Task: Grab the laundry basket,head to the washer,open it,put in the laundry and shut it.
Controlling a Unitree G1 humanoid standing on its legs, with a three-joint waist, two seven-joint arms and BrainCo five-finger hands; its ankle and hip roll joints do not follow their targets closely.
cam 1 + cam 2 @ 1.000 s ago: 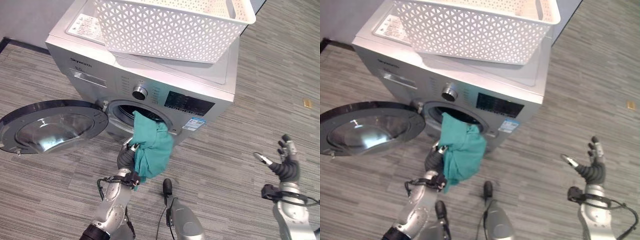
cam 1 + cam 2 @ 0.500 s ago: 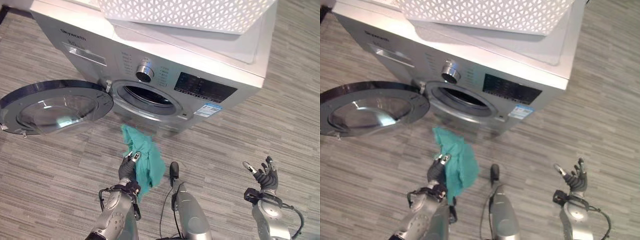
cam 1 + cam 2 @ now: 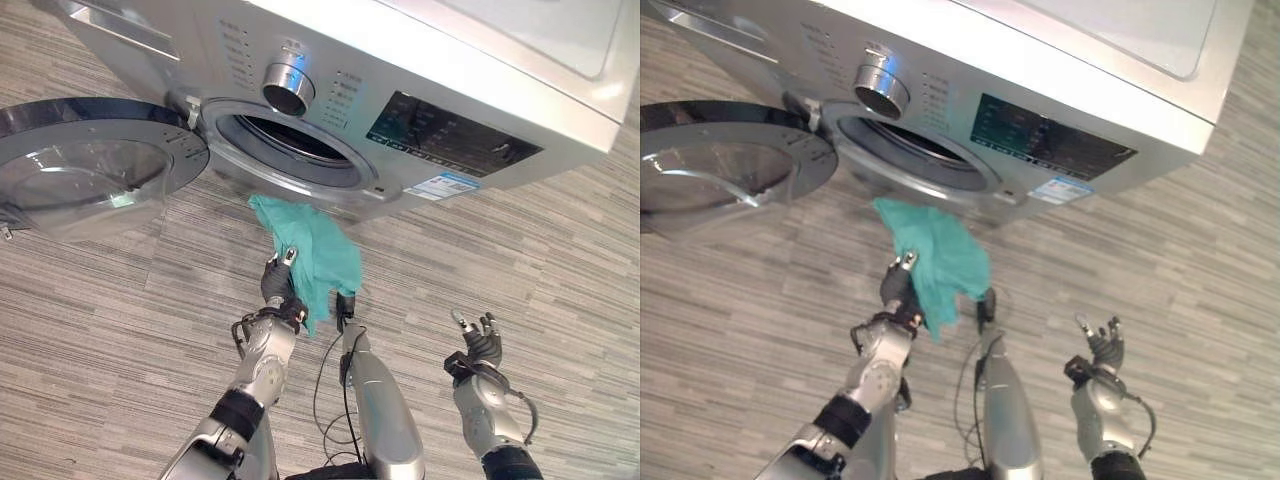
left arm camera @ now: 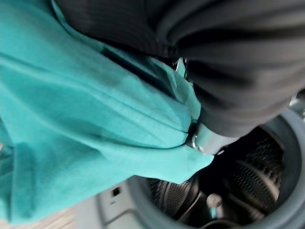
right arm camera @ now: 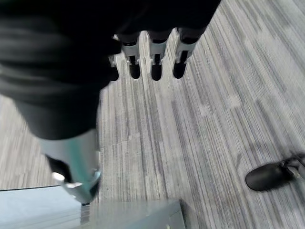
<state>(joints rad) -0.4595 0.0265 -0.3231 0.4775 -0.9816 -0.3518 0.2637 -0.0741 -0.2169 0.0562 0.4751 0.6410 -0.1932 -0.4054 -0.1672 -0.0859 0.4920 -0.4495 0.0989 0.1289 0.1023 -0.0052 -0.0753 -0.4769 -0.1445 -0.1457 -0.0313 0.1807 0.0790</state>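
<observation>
The silver washer stands ahead of me with its round door swung open to the left. Its dark drum opening is uncovered. My left hand is raised just below the opening, fingers curled round a teal cloth that hangs over the hand. In the left wrist view the teal cloth is bunched against the hand, with the drum close behind it. My right hand hovers low at the right, fingers straight and holding nothing.
Grey striped carpet lies all around the washer. The open door juts out over the floor on the left. In the right wrist view my own dark foot rests on the carpet, and a corner of the washer is close by.
The camera has dipped toward the washer front, so the basket has left the picture. My left hand keeps the teal cloth and is lower than half a second ago.
</observation>
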